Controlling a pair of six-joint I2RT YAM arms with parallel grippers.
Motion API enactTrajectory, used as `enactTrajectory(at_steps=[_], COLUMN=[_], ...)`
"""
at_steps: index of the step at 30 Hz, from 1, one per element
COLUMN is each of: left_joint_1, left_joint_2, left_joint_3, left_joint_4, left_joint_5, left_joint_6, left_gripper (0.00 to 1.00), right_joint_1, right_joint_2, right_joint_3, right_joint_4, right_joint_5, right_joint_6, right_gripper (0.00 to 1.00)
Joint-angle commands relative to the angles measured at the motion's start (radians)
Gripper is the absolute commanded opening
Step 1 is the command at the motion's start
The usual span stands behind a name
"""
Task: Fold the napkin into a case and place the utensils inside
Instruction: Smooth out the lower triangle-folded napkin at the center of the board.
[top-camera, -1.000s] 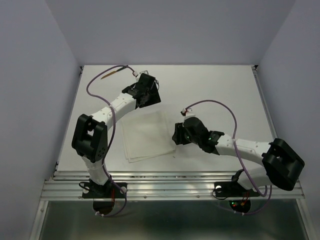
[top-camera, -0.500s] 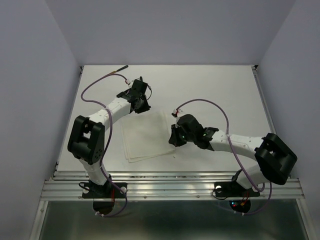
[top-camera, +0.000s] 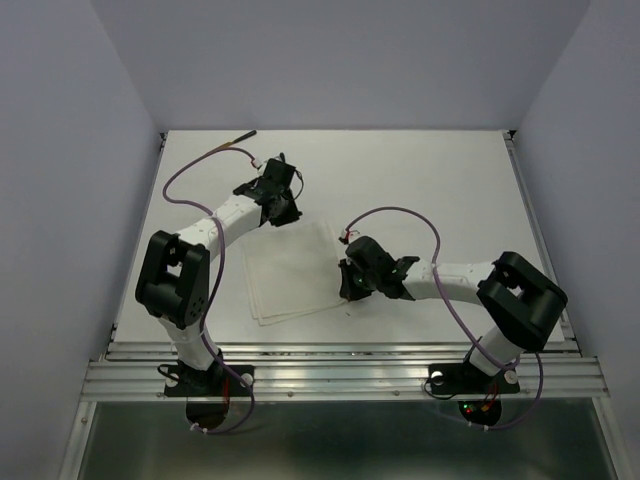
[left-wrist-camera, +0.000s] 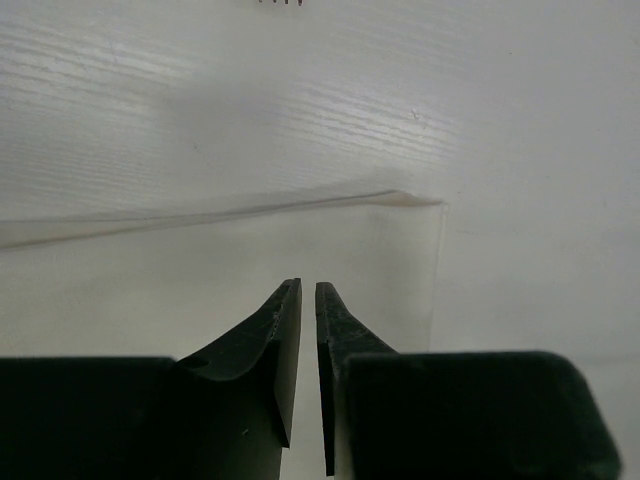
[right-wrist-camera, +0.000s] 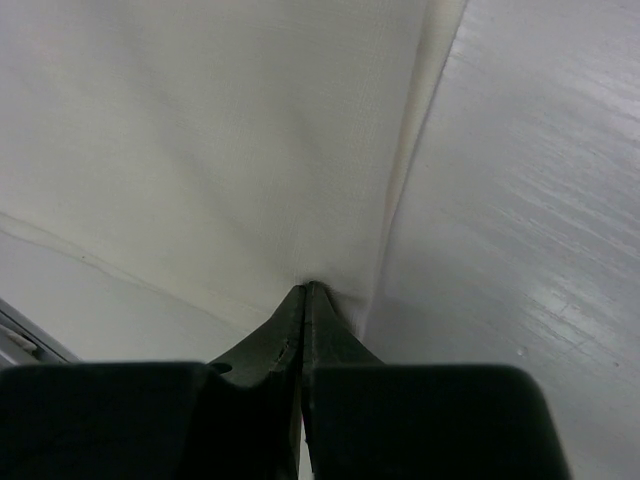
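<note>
The white napkin (top-camera: 290, 270) lies flat on the table, with stacked layers showing along its near edge. My left gripper (top-camera: 283, 213) hovers above its far edge. In the left wrist view its jaws (left-wrist-camera: 308, 286) stand nearly together with a thin empty gap between them, and the napkin's corner (left-wrist-camera: 425, 203) lies just ahead. My right gripper (top-camera: 346, 287) is at the napkin's right edge. There it is shut (right-wrist-camera: 305, 288) on a puckered pinch of the napkin (right-wrist-camera: 220, 150). One brown utensil (top-camera: 236, 137) lies at the table's far left corner.
Purple cables loop over both arms (top-camera: 190, 165) (top-camera: 400, 212). Grey walls close in the table on the left, back and right. A metal rail (top-camera: 340, 365) runs along the near edge by the arm bases.
The left gripper came down toward the napkin's far corner and closed. The right arm swung left to the napkin's right edge and shut on the cloth.
</note>
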Motion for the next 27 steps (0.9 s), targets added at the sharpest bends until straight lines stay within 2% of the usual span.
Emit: enactTrajectory(at_steps=[1, 6, 10, 15, 21, 27], left_joint_1=[0.006, 0.006, 0.000, -0.031, -0.046, -0.061], left_joint_2=[0.018, 0.047, 0.091, 0.166, 0.234, 0.298], left_joint_3=[0.040, 0.078, 0.127, 0.231, 0.296, 0.340], left_joint_4=[0.002, -0.004, -0.010, -0.052, -0.061, -0.061], left_joint_5=[0.003, 0.034, 0.057, 0.069, 0.146, 0.183], left_joint_6=[0.023, 0.037, 0.051, 0.054, 0.042, 0.034], left_gripper=[0.23, 0.26, 0.33, 0.44, 0.51, 0.57], right_joint_1=[0.004, 0.004, -0.111, -0.226, -0.277, -0.298], right_joint_2=[-0.042, -0.151, -0.133, 0.032, 0.189, 0.323], right_joint_3=[-0.009, 0.020, 0.065, 0.207, 0.379, 0.510], right_joint_4=[-0.006, -0.010, -0.009, -0.009, -0.009, -0.004], right_joint_5=[0.026, 0.130, 0.126, 0.055, -0.037, -0.105], right_joint_6=[-0.004, -0.002, 0.004, 0.004, -0.017, -0.004], right_gripper=[0.01, 0.01, 0.06, 0.07, 0.22, 0.30])
